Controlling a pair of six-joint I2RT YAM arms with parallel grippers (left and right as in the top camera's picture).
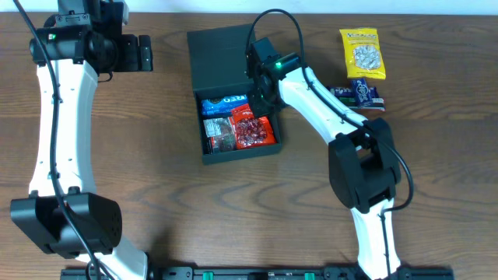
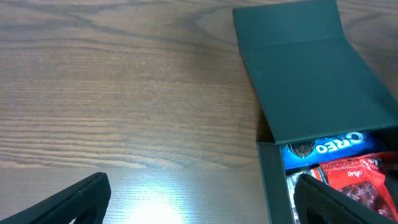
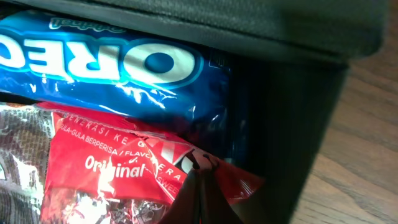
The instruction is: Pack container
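Note:
The container [image 1: 241,154] is a dark teal-black box in the middle of the table, with its flap lid [image 1: 218,54] open toward the back. It holds a blue Oreo packet [image 1: 222,101], a red snack packet [image 1: 257,132] and a silver packet [image 1: 219,134]. My right gripper [image 1: 254,105] reaches into the box. In the right wrist view it [image 3: 199,171] is shut on the edge of the red packet [image 3: 106,168], beside the Oreo packet [image 3: 112,62] and the box wall [image 3: 292,124]. My left gripper [image 1: 144,53] is open and empty over bare table [image 2: 199,193], left of the container [image 2: 305,74].
A yellow snack packet [image 1: 362,53] lies at the back right. A dark blue packet [image 1: 359,93] lies just in front of it, next to the right arm. The wooden table top surrounds the box.

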